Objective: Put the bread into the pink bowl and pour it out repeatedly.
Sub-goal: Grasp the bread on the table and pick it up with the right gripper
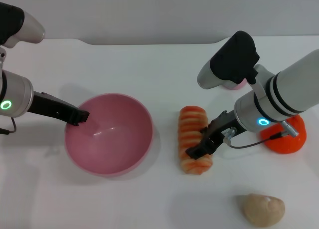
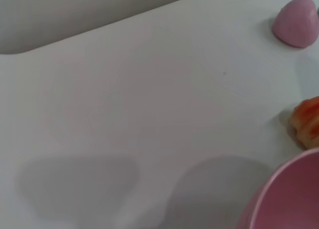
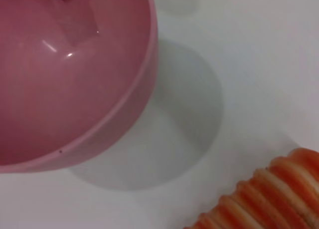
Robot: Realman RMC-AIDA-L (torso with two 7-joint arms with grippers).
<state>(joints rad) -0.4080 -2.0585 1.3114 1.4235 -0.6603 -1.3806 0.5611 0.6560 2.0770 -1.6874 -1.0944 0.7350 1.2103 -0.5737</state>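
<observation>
Bread [image 1: 193,139]: lies flat on the white table [image 1: 149,64], ridged orange-and-cream side up, just beside the pink bowl on the robot's right; outside the bowl
Pink bowl [image 1: 108,134]: upright on the table, nothing inside it
Right gripper [image 1: 200,149]: dark fingers low over the near end of the bread, on its outer side; they seem to touch the loaf, though how far apart the fingers stand cannot be told from here
Right arm: reaches in from the robot's right, sloping down toward the bread, a blue ring lit on the wrist
Left gripper [image 1: 79,116]: black tip at the bowl's rim on the robot's left, apparently gripping the wall; whether it is truly clamped cannot be told
Left arm: comes in low and nearly level from the robot's left edge, green ring lit
Head view only: both arms; an orange round fruit [image 1: 285,137] behind the right wrist; a beige lump [image 1: 263,209] near the front edge
Left wrist view only: a small pink ball [image 2: 296,21] far off on the table in full; one end of the bread [image 2: 308,122] and an arc of bowl rim [image 2: 279,189]
Right wrist view only: the bowl's glossy inner wall [image 3: 55,74] close up, a dark tip at its far rim; the bread's ridges [image 3: 264,199] in a corner
</observation>
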